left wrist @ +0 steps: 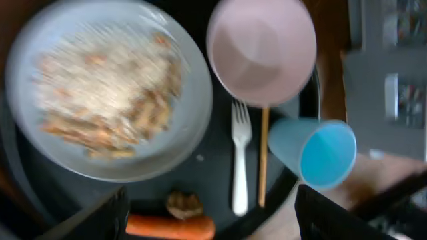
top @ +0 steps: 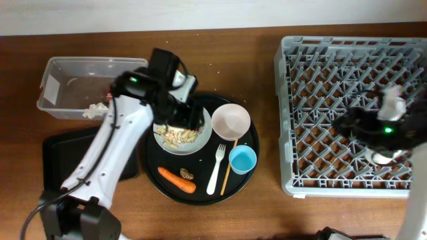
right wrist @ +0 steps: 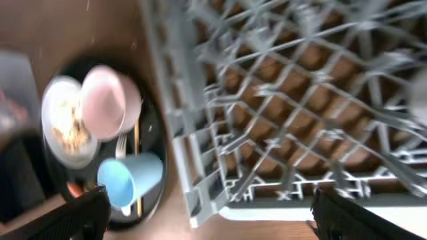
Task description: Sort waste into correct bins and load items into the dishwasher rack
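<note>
Overhead: the left gripper (top: 180, 120) hangs over one white round plate (top: 205, 131) of pale rice-like scraps (top: 177, 137). Left wrist: its fingers (left wrist: 100, 217) are spread wide and empty; ahead are one pale pink bowl (left wrist: 260, 50), one light-blue cup (left wrist: 313, 150) and one white plastic fork (left wrist: 240, 160). Right wrist: the right gripper (right wrist: 210, 197), parted and empty, hangs above one grey plastic lattice rack (right wrist: 287, 100).

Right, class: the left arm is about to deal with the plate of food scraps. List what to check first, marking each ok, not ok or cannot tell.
1. Left gripper open and empty: ok.
2. Food scraps lying on the white plate: ok.
3. Clear tub uncovered: ok.
4. Pink bowl clear of the plate's rim: cannot tell, the two sit very close.
5. Right gripper out of the way, over the rack: ok.
</note>
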Motion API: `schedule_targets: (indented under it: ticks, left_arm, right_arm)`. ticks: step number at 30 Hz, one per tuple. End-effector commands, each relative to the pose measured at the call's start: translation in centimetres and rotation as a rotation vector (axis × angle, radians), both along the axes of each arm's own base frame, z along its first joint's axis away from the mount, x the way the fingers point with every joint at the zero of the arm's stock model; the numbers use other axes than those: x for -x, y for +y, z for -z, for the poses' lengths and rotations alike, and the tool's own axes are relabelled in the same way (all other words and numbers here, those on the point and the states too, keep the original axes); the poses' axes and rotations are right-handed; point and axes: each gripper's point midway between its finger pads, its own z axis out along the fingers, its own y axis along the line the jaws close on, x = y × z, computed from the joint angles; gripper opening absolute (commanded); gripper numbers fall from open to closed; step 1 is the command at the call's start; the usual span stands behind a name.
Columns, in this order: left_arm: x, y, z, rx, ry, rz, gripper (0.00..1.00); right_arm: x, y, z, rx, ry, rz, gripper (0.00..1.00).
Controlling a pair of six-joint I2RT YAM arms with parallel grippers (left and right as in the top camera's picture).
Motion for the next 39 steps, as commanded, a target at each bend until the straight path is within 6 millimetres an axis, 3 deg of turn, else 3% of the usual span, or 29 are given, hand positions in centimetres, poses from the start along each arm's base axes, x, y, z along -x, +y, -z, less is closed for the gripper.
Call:
schedule_targets:
  ticks: [1, 3, 6, 11, 13, 15, 17, 20, 23, 25, 26, 27, 30, 35, 37, 39]
  left_arm:
    - [3.5, -3.5, 2.6, 0.029, 0.057, 0.123, 0.78]
    - [5.0, -5.6, 4.6, 0.03, 0.054, 0.186, 0.78]
    - [6.4, -8.1, 7.7, 0.05, 0.035, 0.217, 0.73]
    - [6.5, -9.0, 10.5, 0.049, 0.031, 0.194, 0.62]
    - [6.7, -9.1, 11.8, 0.034, 0.074, 0.166, 0.48]
    - [6.5, -9.3, 11.8, 0.043, 0.067, 0.167, 0.17]
    - [6.2, -9.5, 11.5, 0.049, 0.056, 0.167, 0.0]
    - [4.6, -8.9, 8.7, 0.076, 0.013, 0.13, 0.0]
    - [2.1, -9.4, 1.3, 0.335, -0.074, 0.117, 0.0]
    - [1.7, -10.7, -5.5, 0.727, -0.095, 0.243, 0.0]
    - [2.1, -10.7, -8.0, 0.877, -0.076, 0.305, 0.0]
    - [2.2, -10.4, -9.1, 0.938, -0.056, 0.32, 0.0]
    - [2.8, -10.4, -9.7, 0.978, -0.032, 0.345, 0.0]
    - [3.2, -10.5, -9.9, 0.992, -0.01, 0.352, 0.0]
    - [3.4, -10.5, -9.9, 0.996, 0.0, 0.352, 0.0]
    - [3.4, -10.5, -9.9, 0.996, 0.0, 0.352, 0.0]
  right_arm:
    - [-0.3, 3.0, 0.0, 0.056, -0.001, -0.155, 0.99]
    - [-0.4, 4.5, 0.2, 0.081, 0.005, -0.219, 0.98]
    - [-0.3, 4.6, 0.4, 0.111, 0.017, -0.232, 0.99]
    - [-0.3, 4.6, 0.4, 0.111, 0.016, -0.232, 0.99]
    - [-0.3, 4.6, 0.4, 0.111, 0.016, -0.232, 0.99]
    - [-0.3, 4.6, 0.4, 0.111, 0.016, -0.232, 0.99]
    - [-0.2, 4.4, 0.4, 0.121, 0.02, -0.229, 0.99]
    - [-0.2, 4.0, 0.6, 0.141, 0.028, -0.222, 0.99]
    - [-0.4, 4.6, 0.4, 0.12, 0.005, -0.267, 0.99]
    - [-0.8, 8.9, -0.8, -0.077, -0.134, -0.495, 0.99]
    - [-0.9, 10.1, -1.1, -0.151, -0.174, -0.554, 0.98]
    - [-1.1, 11.7, -1.7, -0.254, -0.243, -0.631, 0.98]
    - [-0.7, 15.9, -4.5, -0.483, -0.487, -0.85, 0.98]
    - [0.9, 21.2, -6.3, -0.576, -0.622, -1.074, 0.98]
    - [1.0, 22.2, -7.6, -0.628, -0.7, -1.108, 1.0]
    - [1.0, 22.1, -7.7, -0.63, -0.708, -1.109, 0.85]
